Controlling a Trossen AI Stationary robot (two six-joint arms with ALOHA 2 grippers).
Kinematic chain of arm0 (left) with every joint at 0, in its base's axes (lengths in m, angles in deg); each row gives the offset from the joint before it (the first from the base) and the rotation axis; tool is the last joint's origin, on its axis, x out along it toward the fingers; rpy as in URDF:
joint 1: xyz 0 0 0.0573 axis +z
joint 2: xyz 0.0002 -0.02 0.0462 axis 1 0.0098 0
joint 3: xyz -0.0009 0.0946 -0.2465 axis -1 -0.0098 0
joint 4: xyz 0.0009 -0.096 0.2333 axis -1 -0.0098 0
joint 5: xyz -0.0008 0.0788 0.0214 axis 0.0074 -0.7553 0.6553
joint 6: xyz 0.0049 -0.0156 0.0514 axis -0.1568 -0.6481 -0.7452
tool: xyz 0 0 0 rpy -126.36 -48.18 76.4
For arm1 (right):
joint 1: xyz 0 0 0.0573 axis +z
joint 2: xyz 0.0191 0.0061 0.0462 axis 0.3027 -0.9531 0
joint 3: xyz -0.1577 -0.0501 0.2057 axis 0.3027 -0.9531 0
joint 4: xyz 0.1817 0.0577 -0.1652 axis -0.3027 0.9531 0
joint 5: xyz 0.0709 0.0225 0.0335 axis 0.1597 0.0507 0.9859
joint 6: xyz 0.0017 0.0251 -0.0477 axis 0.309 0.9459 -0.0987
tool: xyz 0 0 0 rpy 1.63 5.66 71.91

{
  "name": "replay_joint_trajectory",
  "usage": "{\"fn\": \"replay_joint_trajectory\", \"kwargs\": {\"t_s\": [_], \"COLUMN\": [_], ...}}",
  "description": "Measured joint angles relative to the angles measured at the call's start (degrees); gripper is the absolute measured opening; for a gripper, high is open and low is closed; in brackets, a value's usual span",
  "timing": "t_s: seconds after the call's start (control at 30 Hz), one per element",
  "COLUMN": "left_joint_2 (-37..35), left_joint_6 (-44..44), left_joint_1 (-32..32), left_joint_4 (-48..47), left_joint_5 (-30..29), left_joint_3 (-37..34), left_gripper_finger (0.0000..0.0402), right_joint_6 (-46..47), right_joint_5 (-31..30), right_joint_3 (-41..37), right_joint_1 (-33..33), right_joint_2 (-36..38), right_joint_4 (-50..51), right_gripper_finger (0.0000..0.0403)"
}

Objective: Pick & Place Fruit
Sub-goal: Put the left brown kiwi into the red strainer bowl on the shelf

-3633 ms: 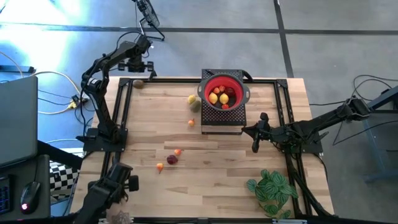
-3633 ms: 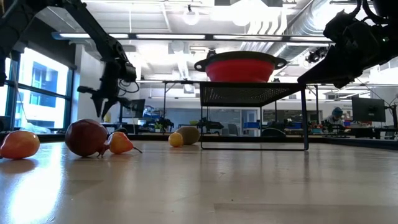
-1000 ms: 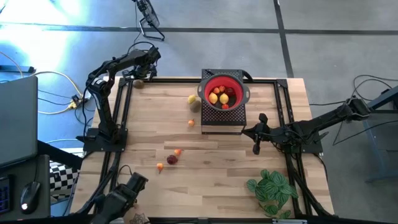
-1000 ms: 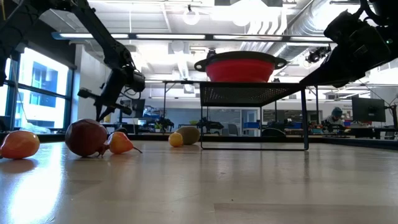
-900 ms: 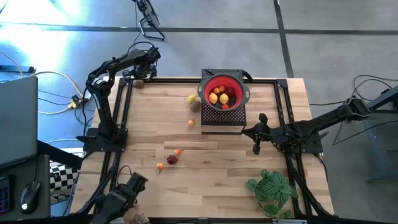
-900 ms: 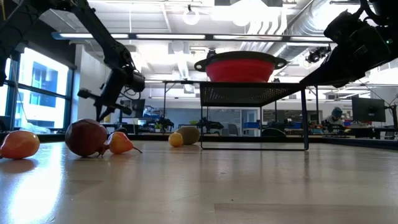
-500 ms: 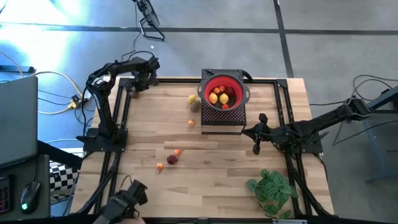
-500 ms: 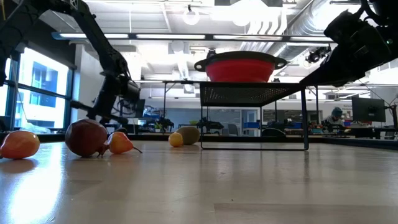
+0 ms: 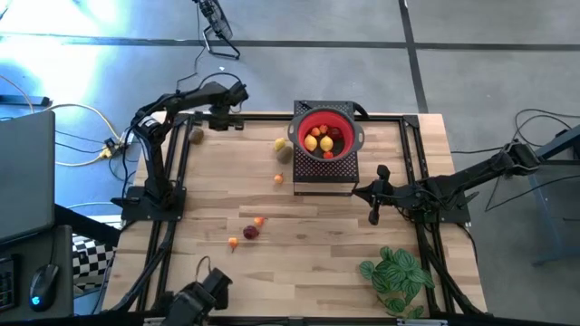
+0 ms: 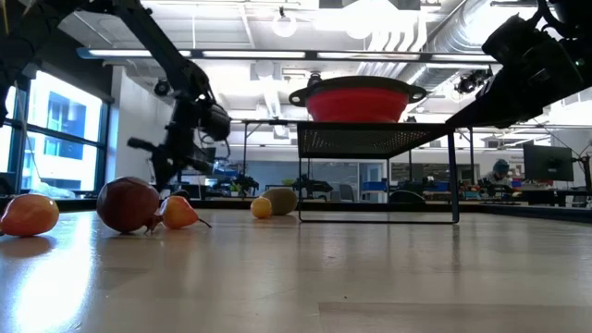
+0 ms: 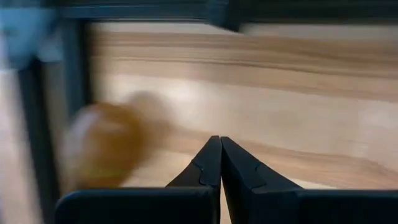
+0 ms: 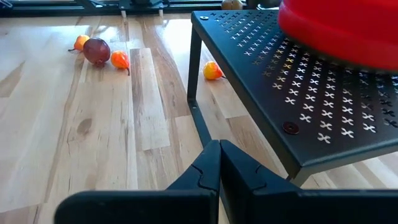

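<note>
- High view: a red bowl (image 9: 326, 136) is seen on a black perforated stand (image 9: 324, 167) at the far middle of a wooden table (image 9: 299, 263); several yellow and red fruits already lie inside the bowl, so it is judged to be the drop-off place. Loose fruit is scattered to the left of the bowl: a yellow fruit (image 9: 280, 144) and a greenish one just beside the stand, a small orange fruit (image 9: 278, 178) a little nearer, and a dark red fruit (image 9: 251, 232) with two orange ones well apart from the bowl, toward the near left. A brownish-green fruit (image 9: 195, 136) lies at the far left edge. The left gripper (image 9: 220, 119) is held far left of the bowl, near that fruit. The right gripper (image 9: 374, 214) waits just right of the stand. A leafy plant (image 9: 396, 274) sits near right.
- Low view: the bowl is raised on the stand, so fruit must be lifted over its rim. The left gripper (image 10: 159, 176) hangs low, left of the bowl.
- Left wrist view: the left gripper (image 11: 221, 152) is pressed together, empty, with the blurred brownish-green fruit (image 11: 102, 146) just beside its tips; it would need to spread before any grasp.
- Right wrist view: the right gripper (image 12: 220, 155) is pressed together, holding nothing, aimed under the stand's edge; the dark red fruit (image 12: 97, 50) lies well beyond.
</note>
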Motion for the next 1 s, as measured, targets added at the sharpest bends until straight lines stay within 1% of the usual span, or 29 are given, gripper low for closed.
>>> {"fn": "replay_joint_trajectory", "kwargs": {"t_s": [0.07,0.17,0.23,0.27,0.4,0.53,0.67,0.77,0.93,1.0], "left_joint_2": [-0.06,-0.08,-0.18,-0.18,-0.03,0.35,0.41,0.41,0.57,0.61], "left_joint_6": [2.09,6.20,8.23,8.92,9.40,10.32,10.74,11.20,9.45,10.55], "left_joint_1": [0.48,1.79,2.26,2.60,3.79,5.19,4.92,4.80,4.95,4.88], "left_joint_4": [-5.29,-13.32,-15.62,-15.76,-14.84,-15.26,-13.40,-12.63,-13.16,-12.87], "left_joint_5": [-2.96,-10.30,-14.73,-15.77,-15.92,-15.30,-18.31,-18.63,-12.47,-10.36], "left_joint_3": [1.89,3.82,3.92,3.85,3.83,2.39,1.02,0.92,-0.22,-1.56], "left_gripper_finger": [0.0000,0.0000,0.0000,0.0000,0.0000,0.0000,0.0000,0.0000,0.0000,0.0000], "right_joint_6": [1.10,2.40,2.48,2.48,2.45,2.67,3.68,3.49,2.56,2.56], "right_joint_5": [0.02,0.04,0.03,0.07,0.32,2.29,2.84,2.83,2.82,2.82], "right_joint_3": [0.00,0.00,0.00,0.00,0.00,0.00,0.00,0.00,0.00,0.00], "right_joint_1": [0.00,0.01,0.00,0.02,0.00,0.00,0.00,0.02,0.02,0.00], "right_joint_2": [0.00,0.00,0.01,0.00,0.00,0.01,0.02,0.00,0.01,0.00], "right_joint_4": [0.00,-0.01,0.00,0.00,0.00,0.00,-0.02,-0.08,-0.04,-0.05], "right_gripper_finger": [0.0002,0.0002,0.0002,0.0002,0.0002,0.0002,0.0002,0.0002,0.0002,0.0002]}}
